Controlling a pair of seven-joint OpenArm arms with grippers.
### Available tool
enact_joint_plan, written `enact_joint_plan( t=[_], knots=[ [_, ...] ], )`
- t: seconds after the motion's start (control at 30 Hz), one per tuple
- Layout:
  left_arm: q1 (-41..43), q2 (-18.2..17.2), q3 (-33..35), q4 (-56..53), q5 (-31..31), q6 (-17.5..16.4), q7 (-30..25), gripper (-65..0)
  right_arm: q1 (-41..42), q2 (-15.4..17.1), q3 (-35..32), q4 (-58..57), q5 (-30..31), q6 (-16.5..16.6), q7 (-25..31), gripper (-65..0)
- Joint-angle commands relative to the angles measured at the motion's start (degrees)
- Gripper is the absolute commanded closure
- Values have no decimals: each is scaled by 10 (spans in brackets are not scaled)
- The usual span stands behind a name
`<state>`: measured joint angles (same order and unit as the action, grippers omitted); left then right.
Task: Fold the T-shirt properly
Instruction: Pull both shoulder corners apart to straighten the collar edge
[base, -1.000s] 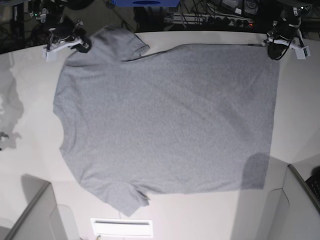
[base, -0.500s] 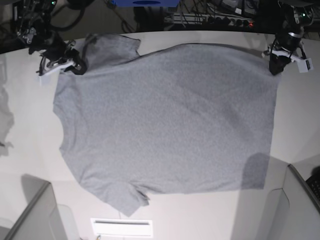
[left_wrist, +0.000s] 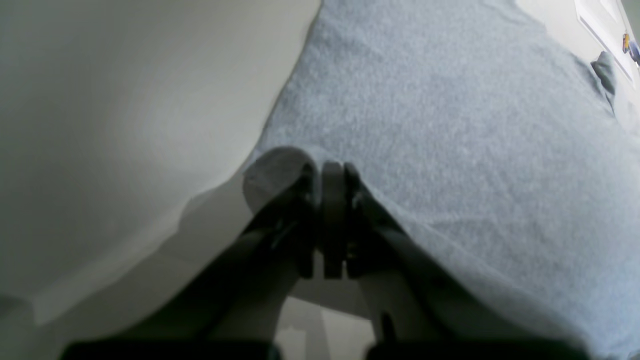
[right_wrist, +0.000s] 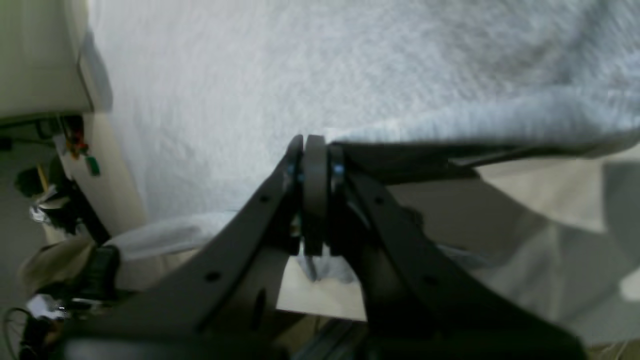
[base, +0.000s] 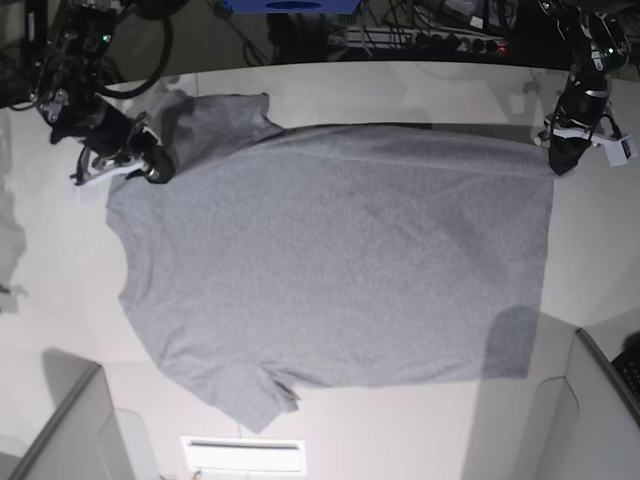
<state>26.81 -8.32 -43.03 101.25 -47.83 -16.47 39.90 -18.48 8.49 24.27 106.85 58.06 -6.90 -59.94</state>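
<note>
The heather-grey T-shirt (base: 330, 260) lies spread on the white table (base: 590, 250), plain side up, no lettering showing. Its collar end is at the left and its hem at the right. My right gripper (base: 150, 168) is shut on the far shoulder by the sleeve; in the right wrist view (right_wrist: 315, 145) the jaws pinch raised cloth (right_wrist: 450, 120). My left gripper (base: 562, 155) is shut on the far hem corner; in the left wrist view (left_wrist: 332, 170) it is closed on the shirt's edge (left_wrist: 450, 125). The far edge is lifted, with a shadow under it.
A white card (base: 243, 455) lies at the table's near edge. Grey partitions stand at the near left (base: 60, 430) and near right (base: 590, 410). Cables and equipment (base: 420, 30) sit behind the table's far edge.
Both grippers have moved toward the near side, holding the shirt's far edge. That edge has lifted and come nearer, and the far sleeve has shifted with the right gripper.
</note>
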Motion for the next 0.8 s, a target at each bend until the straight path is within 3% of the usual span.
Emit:
enact_joint_plan(
  t=[0.0, 0.6, 0.77],
  knots=[
    [-2, -8, -4, 9, -6, -4, -13, 0, 14, 6, 2, 10, 13, 2, 1, 0],
    [-51, -9, -4, -52, -4, -2, -13, 0, 128, 5, 0, -110, 12, -2, -3, 0],
    [-74, -9, 2, -49, 55, 32, -13, 0, 151, 7, -40, -137, 12, -3, 1, 0]
  ],
)
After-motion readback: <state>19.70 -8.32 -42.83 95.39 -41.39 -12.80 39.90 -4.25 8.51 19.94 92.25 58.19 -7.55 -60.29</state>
